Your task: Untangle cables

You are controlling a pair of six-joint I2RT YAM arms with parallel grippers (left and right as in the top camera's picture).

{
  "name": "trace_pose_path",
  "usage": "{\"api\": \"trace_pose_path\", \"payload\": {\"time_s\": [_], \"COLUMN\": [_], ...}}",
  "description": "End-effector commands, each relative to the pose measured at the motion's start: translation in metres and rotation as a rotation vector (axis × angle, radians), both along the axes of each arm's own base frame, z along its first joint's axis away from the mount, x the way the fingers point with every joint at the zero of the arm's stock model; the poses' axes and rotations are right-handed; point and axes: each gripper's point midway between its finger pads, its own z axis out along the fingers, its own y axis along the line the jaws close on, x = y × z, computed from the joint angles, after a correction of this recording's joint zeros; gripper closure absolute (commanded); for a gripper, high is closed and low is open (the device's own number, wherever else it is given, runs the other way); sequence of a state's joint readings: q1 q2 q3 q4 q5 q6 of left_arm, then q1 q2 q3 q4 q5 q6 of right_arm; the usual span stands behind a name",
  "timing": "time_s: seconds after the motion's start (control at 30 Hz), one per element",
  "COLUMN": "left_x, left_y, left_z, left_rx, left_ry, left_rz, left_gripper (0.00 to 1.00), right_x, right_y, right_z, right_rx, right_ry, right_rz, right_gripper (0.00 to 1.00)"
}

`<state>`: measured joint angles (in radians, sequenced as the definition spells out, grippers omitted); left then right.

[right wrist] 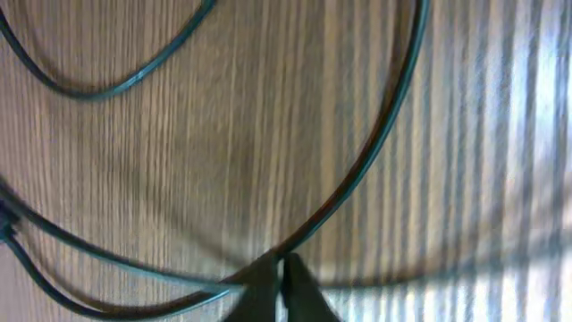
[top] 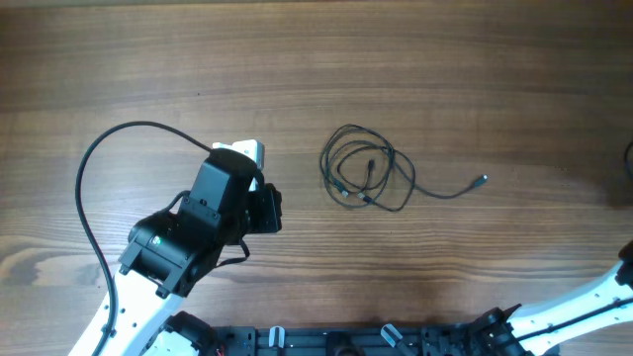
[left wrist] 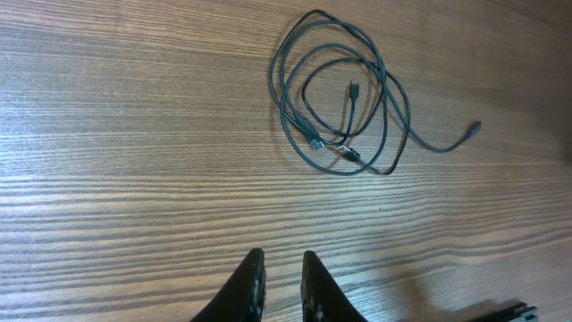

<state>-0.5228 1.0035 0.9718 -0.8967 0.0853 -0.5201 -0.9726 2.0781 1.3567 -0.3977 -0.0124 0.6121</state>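
Black fingers of the left gripper [left wrist: 282, 261] hover well above the wooden table [left wrist: 134, 134], nearly closed on nothing. Bare wood lies ahead, then the cables [left wrist: 344, 154]: thin wires in a loose flat coil, plugs crossing inside, one tail [left wrist: 475, 129] trailing off to the right. The left gripper is holding still. Next the jaws stay put and leave alone that free tail, which is awkward flat on wood. The right gripper [right wrist: 277, 268] sits against a blurred dark strand [right wrist: 375, 152], and I cannot tell whether it pinches it. The left arm's thick lead [top: 83, 198] loops well clear.
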Motion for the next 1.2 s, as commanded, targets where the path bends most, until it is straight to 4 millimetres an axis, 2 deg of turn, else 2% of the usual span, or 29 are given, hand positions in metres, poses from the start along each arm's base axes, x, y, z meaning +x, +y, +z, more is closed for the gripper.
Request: {"api": "trace_pose_path", "payload": {"time_s": [0.0, 0.07, 0.1, 0.23, 0.37, 0.47, 0.67, 0.77, 0.8, 0.87, 0.93, 1.1, 1.17], "left_x": [0.001, 0.001, 0.001, 0.001, 0.001, 0.001, 0.001, 0.001, 0.001, 0.001, 0.002, 0.01, 0.021], "left_y": [-0.005, -0.005, -0.005, -0.005, -0.005, -0.005, -0.005, -0.004, -0.005, -0.004, -0.002, 0.002, 0.001], "left_z": [0.005, 0.005, 0.005, 0.005, 0.005, 0.005, 0.005, 0.005, 0.005, 0.005, 0.005, 0.008, 0.019], "left_rx": [-0.013, -0.014, -0.014, -0.014, -0.013, -0.013, -0.013, -0.013, -0.013, -0.011, -0.003, 0.014, -0.017], "left_ry": [-0.013, -0.014, -0.013, -0.014, -0.013, -0.013, -0.013, -0.013, -0.014, -0.015, -0.019, -0.055, -0.109], "left_rz": [-0.022, -0.022, -0.022, -0.022, -0.022, -0.022, -0.023, -0.022, -0.022, -0.02, -0.013, 0.015, 0.032], "left_gripper": [0.84, 0.84, 0.84, 0.84, 0.83, 0.83, 0.83, 0.83, 0.83, 0.83, 0.83, 0.69, 0.66], "right_x": [0.032, 0.035, 0.036, 0.045, 0.052, 0.055, 0.042, 0.045, 0.052, 0.064, 0.073, 0.074, 0.073], "right_y": [0.016, 0.027, 0.034, 0.065, 0.085, 0.087, 0.078, 0.09, 0.104, 0.128, 0.161, 0.237, 0.281], "right_z": [0.001, -0.001, -0.003, -0.006, 0.011, 0.04, 0.127, 0.172, 0.192, 0.214, 0.228, 0.209, 0.195], "right_rx": [0.112, 0.172, 0.204, 0.286, 0.306, 0.266, 0.049, -0.018, -0.028, -0.034, -0.014, 0.113, 0.15], "right_ry": [-0.175, -0.198, -0.195, -0.176, -0.17, -0.194, -0.224, -0.303, -0.364, -0.44, -0.49, -0.388, -0.321], "right_rz": [0.091, 0.059, 0.047, 0.097, 0.141, 0.163, 0.175, 0.237, 0.322, 0.457, 0.6, 0.821, 1.006], "right_gripper": [0.54, 0.23, 0.01, 0.0, 0.0, 0.0, 0.0, 0.0, 0.0, 0.0, 0.0, 0.0, 0.0]}}
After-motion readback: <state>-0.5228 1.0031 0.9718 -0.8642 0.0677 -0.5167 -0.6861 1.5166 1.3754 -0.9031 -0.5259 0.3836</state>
